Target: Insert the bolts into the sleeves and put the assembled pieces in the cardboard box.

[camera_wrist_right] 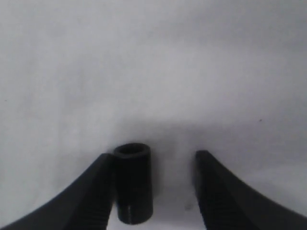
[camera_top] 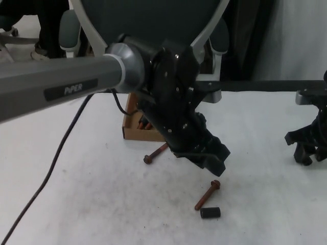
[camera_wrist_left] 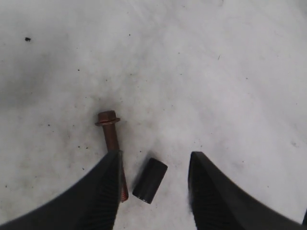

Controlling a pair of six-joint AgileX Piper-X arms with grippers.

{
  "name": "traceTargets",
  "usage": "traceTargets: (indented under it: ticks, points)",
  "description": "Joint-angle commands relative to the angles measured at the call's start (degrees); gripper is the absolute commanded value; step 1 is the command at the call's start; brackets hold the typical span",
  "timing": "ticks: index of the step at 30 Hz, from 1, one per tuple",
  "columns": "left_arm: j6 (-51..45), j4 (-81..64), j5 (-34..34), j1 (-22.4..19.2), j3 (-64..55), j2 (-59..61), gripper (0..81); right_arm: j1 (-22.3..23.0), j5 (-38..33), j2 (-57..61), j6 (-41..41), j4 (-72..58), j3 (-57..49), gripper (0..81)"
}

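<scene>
A short black sleeve (camera_top: 210, 213), a smooth, matte cylinder, lies on its side on the white, speckled surface (camera_top: 102, 204). Just beyond it lies a rusty-brown bolt (camera_top: 208, 195), its long axis slanting away from the sleeve and its flanged head at the far end. Above and past the sleeve hangs the left hand (camera_top: 212, 158), its ribbed black fingers (camera_wrist_left: 103, 191) apart, holding nothing. Farther left of the sleeve lies a second bolt (camera_top: 155, 153), with its shank pointing towards the cardboard box (camera_top: 134, 130) behind it. Well to the right of the sleeve is the right hand (camera_wrist_right: 154, 154), spread open. A second sleeve (camera_wrist_right: 133, 187) touches one finger, its hollow end towards the fingertips.
</scene>
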Motion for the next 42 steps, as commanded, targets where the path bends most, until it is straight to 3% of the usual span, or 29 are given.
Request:
traceTargets:
  ticks: [1, 3, 5, 9, 10, 36, 39, 42]
  points:
    - [-1.87, -1.02, -0.34, -0.20, 0.02, 0.41, 41.7, 0.19, -1.92, 0.96, -0.10, -0.29, -0.12, 48.3]
    - [-2.21, -1.46, -0.34, -0.20, 0.02, 1.04, 41.7, 0.18, -1.92, 0.97, -0.13, -1.01, -0.12, 46.6]
    - [-2.61, -2.37, -0.34, -0.20, 0.02, 1.58, 41.7, 0.18, -1.92, 0.97, -0.13, -1.45, -0.12, 38.9]
    - [-3.49, -3.66, -0.34, -0.20, 0.02, 2.59, 41.7, 0.18, -3.08, 0.97, -0.51, -1.32, -0.12, 3.4]
    - [-3.78, -3.63, -0.34, -0.20, 0.02, 2.87, 41.7, 0.18, -3.58, 0.97, -0.51, -1.35, -0.12, 0.1]
    - [-7.79, -8.21, -15.71, -3.92, -0.10, 9.02, 41.7, 1.71, -11.37, 0.97, 0.48, -1.35, -0.12, 0.6]
    - [-8.55, -7.93, -17.37, -4.57, -0.10, 9.88, 39.1, 1.71, -14.10, 0.97, 1.44, -1.38, -0.12, 0.6]
    - [-9.28, -7.60, -17.77, -5.20, -0.10, 10.44, 31.4, 1.71, -15.83, 0.97, 1.95, -1.38, -0.12, 0.6]
